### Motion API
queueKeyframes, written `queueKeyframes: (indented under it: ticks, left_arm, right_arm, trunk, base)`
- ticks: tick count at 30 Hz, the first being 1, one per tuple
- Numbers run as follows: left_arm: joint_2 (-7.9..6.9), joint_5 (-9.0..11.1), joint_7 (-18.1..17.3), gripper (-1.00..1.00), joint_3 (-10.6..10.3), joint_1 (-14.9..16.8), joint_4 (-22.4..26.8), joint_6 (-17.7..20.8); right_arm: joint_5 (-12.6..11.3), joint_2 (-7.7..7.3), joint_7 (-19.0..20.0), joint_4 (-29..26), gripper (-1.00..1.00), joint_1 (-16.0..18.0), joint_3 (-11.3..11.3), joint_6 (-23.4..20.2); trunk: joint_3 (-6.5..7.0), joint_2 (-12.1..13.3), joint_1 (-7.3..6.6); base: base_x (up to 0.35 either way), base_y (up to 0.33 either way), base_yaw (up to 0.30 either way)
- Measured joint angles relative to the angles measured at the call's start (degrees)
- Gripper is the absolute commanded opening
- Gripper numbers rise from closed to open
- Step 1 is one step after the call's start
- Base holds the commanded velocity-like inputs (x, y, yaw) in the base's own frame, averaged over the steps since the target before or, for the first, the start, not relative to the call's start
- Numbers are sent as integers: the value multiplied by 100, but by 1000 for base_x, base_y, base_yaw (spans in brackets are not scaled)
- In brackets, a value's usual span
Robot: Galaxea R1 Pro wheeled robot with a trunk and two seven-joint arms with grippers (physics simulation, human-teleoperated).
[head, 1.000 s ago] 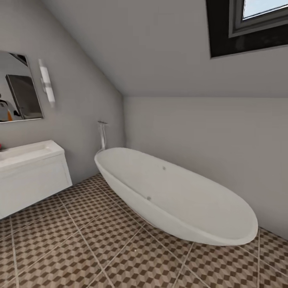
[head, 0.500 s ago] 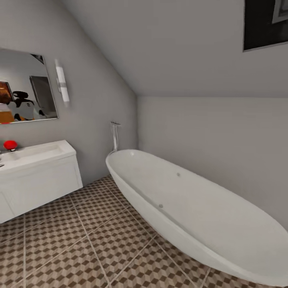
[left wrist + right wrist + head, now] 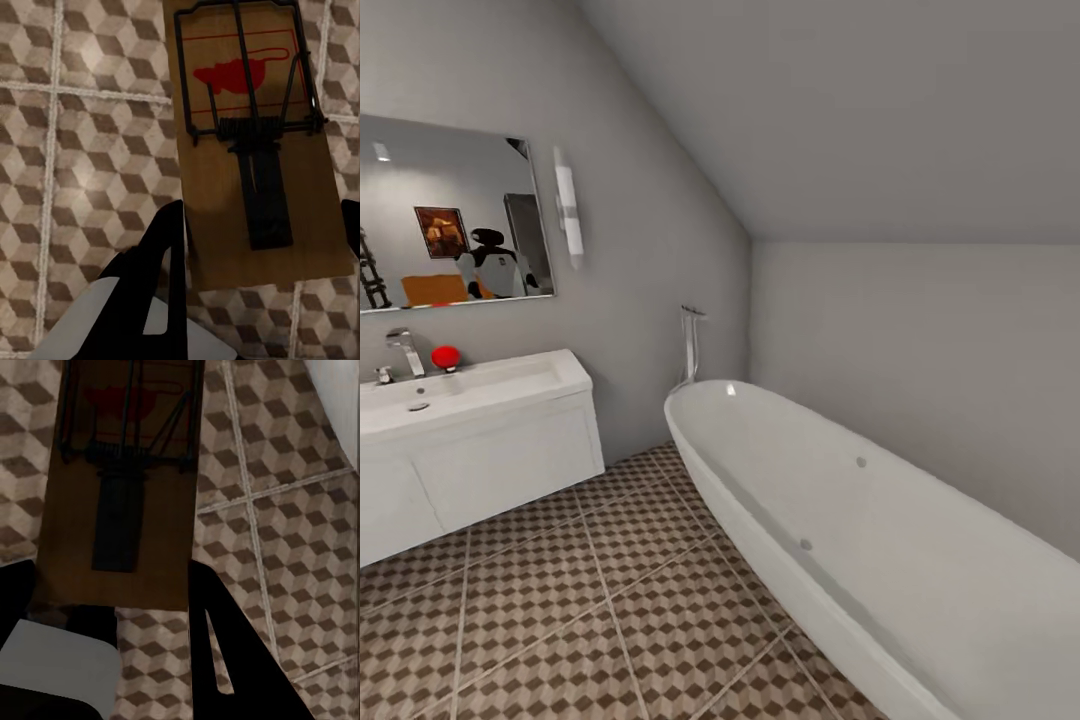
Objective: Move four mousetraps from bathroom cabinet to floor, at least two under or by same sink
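Note:
In the left wrist view a mousetrap, a brown board with a red mouse mark and black wire, sits between the black fingers of my left gripper, which is shut on it above the cube-pattern bathroom floor. The right wrist view has a second mousetrap clamped in my right gripper, also above the tiles. The head view takes in the white trough sink on its wall-hung vanity at the left, with a chrome tap.
A white oval bathtub runs along the right wall under the sloped ceiling, with a chrome filler at its far end. A red object rests on the sink by the mirror. Tiled floor lies between vanity and tub.
The head camera has swung left: the bathtub slid rightward in the picture, the skylight left the view, and more of the sink, its tap and the mirror came in.

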State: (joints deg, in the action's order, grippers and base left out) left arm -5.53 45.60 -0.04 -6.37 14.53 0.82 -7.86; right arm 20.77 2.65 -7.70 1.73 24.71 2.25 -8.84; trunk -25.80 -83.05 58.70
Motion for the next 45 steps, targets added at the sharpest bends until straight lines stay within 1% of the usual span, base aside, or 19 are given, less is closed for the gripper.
queueKeyframes:
  ticks: [45]
  left_arm:
    - [5, -16, 0, -100, 0, 1, 0, 0]
  right_arm:
    - [0, 5, 0, 0, -100, 0, 0, 5]
  trunk:
    - [0, 0, 0]
  base:
    - [324, 0, 282]
